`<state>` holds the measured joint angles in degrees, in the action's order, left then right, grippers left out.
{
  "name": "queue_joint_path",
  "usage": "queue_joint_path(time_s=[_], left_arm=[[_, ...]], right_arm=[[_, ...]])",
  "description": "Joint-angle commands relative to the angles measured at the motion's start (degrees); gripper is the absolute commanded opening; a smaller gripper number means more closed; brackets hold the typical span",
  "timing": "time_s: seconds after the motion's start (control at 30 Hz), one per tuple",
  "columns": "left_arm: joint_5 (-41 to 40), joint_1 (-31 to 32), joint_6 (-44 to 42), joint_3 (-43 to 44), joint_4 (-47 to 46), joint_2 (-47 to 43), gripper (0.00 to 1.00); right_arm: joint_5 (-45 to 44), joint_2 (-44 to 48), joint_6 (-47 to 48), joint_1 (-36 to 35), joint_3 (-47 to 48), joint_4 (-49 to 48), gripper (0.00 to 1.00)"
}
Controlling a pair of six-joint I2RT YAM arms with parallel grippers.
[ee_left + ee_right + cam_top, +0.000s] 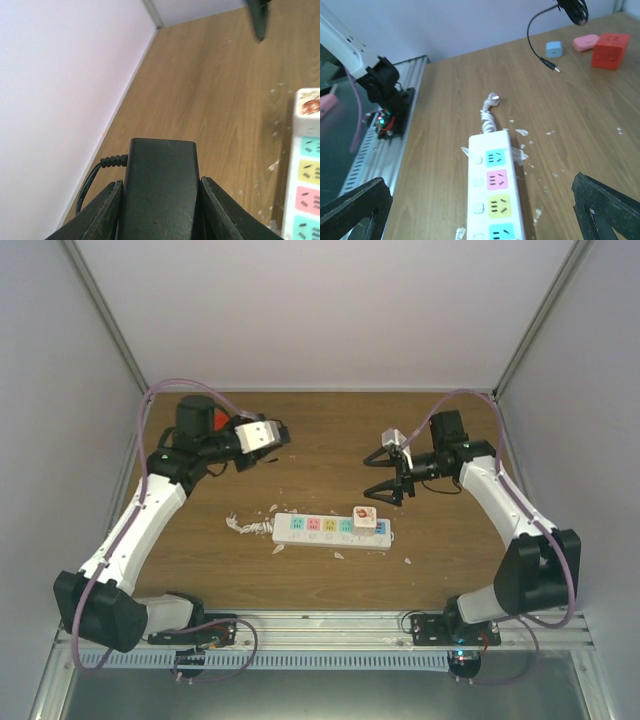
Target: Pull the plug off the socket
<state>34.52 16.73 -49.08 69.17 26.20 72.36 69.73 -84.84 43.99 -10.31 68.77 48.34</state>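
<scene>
Wood-grain table [320, 430], plain white walls [300, 310] on three sides, aluminium posts [104, 308] at the back corners; metal rail [330, 625] along the near edge; white flecks [521, 132] scattered round the strip. Socket [330, 530] lies flat near front middle, long side parallel to the near edge; cord stub [250, 527] off its left end; plug [364, 517] seated near its right end. Right gripper [385, 475] spread wide, just beyond the strip, apart from the plug. Left gripper [161, 181] back left, pinching a black adapter [160, 165]; its cable [552, 67] dangles. Red cube [611, 50], pink block [585, 42], blue block [553, 48] sit back left.
</scene>
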Motion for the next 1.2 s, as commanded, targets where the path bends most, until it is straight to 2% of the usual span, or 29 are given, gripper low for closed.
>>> queue_joint_path(time_s=[0.0, 0.2, 0.37, 0.53, 0.83, 1.03, 1.1, 1.17], left_arm=[[4.6, -8.1, 3.1, 0.7, 0.3, -2.0, 0.17], [6.1, -20.5, 7.2, -3.0, -0.3, -1.9, 0.17], [3.7, -27.1, 11.8, -4.9, 0.2, 0.5, 0.17], [-2.6, -31.4, 14.9, -9.5, -2.1, 1.1, 0.18], [-13.7, -32.2, 15.0, -14.9, -7.4, 4.1, 0.19], [-12.1, -31.7, 14.9, -17.7, -12.2, 10.0, 0.2], [-10.7, -31.2, 15.5, -18.2, -13.8, 11.7, 0.2], [-9.5, -30.7, 16.3, -18.1, -15.2, 13.9, 0.2]], right_arm=[[-6.5, 4.0, -5.5, 0.8, -4.7, -11.0, 1.0], [-11.9, 7.9, -6.2, 2.4, -10.1, -16.4, 1.0], [-15.4, 11.5, -8.6, 4.1, -13.8, -22.1, 1.0], [-23.1, 15.6, -13.8, 4.9, -18.7, -31.5, 1.0], [-34.4, 16.0, -19.4, 5.6, -21.4, -39.8, 1.0], [-42.3, 18.7, -26.9, 6.0, -24.3, -47.1, 1.0], [-46.3, 18.8, -28.5, 6.1, -24.3, -48.0, 1.0], [-46.4, 18.3, -28.0, 6.4, -24.0, -47.4, 1.0]])
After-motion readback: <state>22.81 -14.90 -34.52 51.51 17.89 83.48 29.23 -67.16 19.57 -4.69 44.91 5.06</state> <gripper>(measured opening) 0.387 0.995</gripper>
